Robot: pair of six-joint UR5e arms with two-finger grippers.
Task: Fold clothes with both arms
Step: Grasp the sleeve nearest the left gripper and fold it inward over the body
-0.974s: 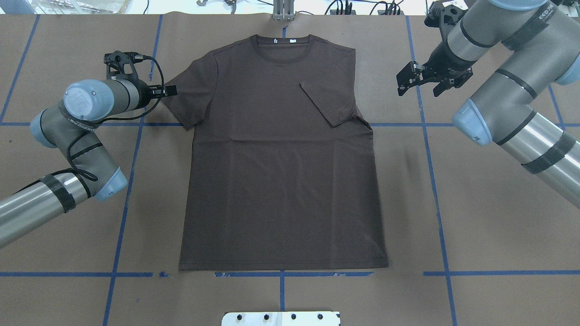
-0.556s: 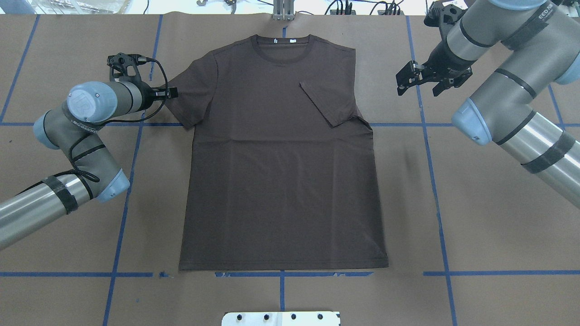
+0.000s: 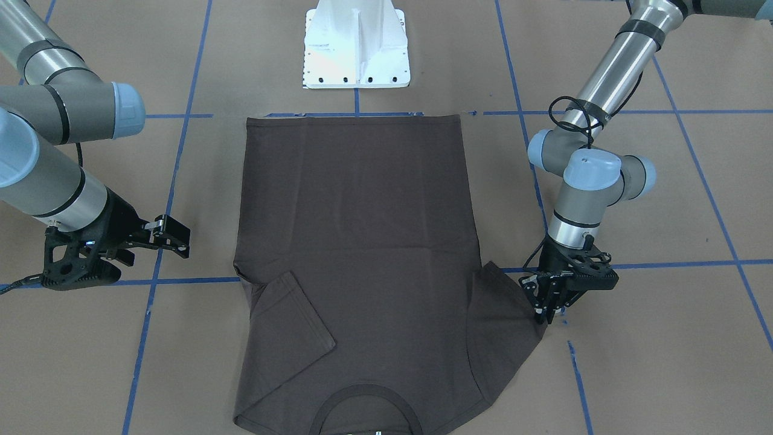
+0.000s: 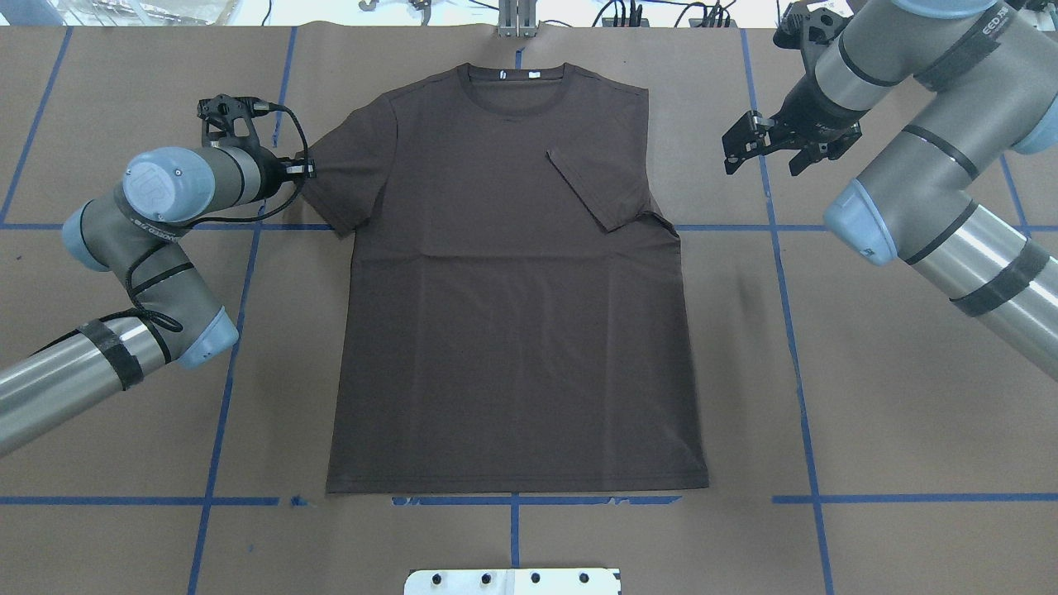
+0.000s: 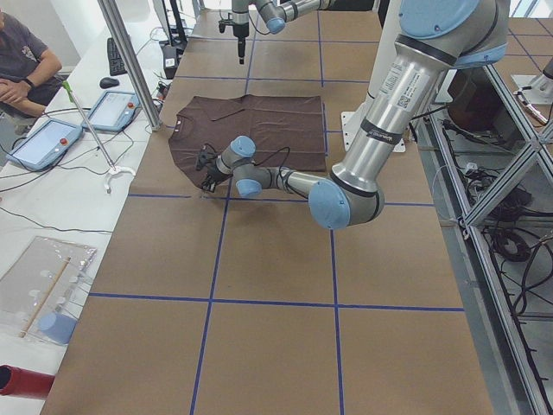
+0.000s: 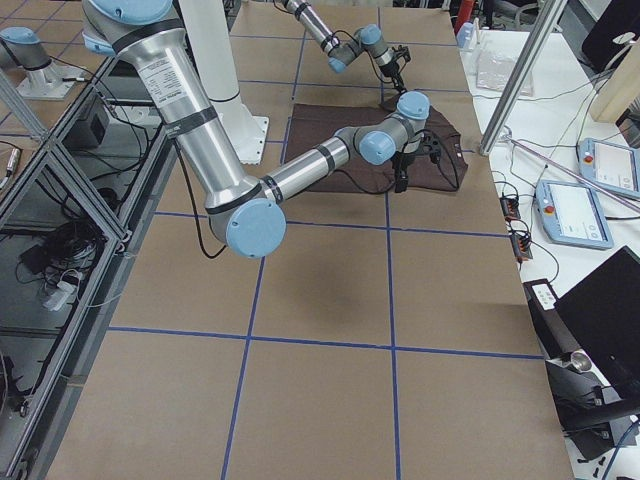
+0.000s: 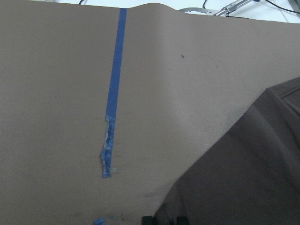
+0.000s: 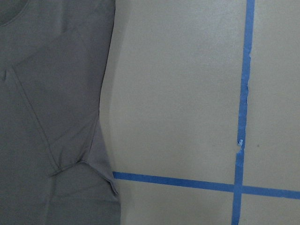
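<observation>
Dark brown T-shirt lies flat mid-table on brown paper, collar on the side away from the robot; its right sleeve is folded in over the chest; its left sleeve is spread out flat. The left gripper is low at the left sleeve's outer hem, fingers drawn nearly together, closing on the cloth edge; the right gripper sits apart from the shirt, beside its right shoulder, fingers spread wide.

Dark brown T-shirt spread flat, one sleeve folded inward.
</observation>
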